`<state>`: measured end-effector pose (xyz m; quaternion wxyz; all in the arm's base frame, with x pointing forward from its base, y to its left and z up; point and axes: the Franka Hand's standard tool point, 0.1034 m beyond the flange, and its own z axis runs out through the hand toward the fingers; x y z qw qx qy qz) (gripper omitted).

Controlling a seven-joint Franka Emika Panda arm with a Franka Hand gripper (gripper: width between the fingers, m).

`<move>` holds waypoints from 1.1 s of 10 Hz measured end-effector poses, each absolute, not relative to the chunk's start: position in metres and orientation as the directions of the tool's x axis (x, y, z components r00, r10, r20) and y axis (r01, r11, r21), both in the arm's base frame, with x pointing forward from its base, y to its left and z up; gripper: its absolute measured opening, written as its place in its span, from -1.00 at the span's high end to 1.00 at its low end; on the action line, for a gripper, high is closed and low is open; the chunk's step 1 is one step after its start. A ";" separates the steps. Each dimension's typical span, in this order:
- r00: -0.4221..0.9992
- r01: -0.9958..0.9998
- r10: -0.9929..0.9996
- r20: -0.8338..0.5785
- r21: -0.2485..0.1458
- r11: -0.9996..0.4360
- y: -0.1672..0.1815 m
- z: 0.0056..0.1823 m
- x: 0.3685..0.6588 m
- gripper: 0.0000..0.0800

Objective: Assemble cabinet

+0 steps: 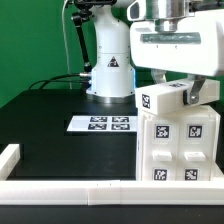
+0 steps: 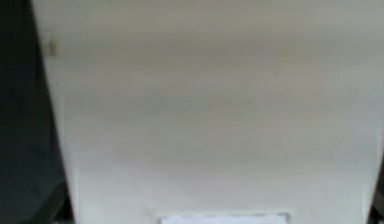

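The cabinet point(image 1: 178, 150) stood on the counter point(image 1: 40, 120) at the exterior view's right, just behind the border wall point(image 1: 70, 188). The marker board point(image 1: 100, 124) lay on the counter toward that view's left, apart from the cabinet, and the arm's base point(image 1: 110, 72) stood behind that board.

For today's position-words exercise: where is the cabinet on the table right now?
In the exterior view, the cabinet stands at the view's right on the black table, to the right of the marker board and just behind the low front wall.
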<state>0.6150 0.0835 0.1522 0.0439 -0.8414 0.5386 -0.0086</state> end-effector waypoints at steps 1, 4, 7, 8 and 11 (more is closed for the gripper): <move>0.382 -0.922 -0.923 -0.036 -0.081 -0.379 0.084 0.152 0.615 -0.37; 0.160 -0.985 -0.985 -0.058 -0.069 -0.156 0.086 0.152 0.614 -0.37; -0.002 -0.998 -0.997 -0.074 -0.061 0.007 0.088 0.153 0.614 -0.37; -0.038 -0.997 -0.996 -0.086 -0.063 0.044 0.088 0.153 0.615 -0.37; -0.133 -0.988 -0.984 -0.115 -0.059 0.141 0.091 0.153 0.617 -0.37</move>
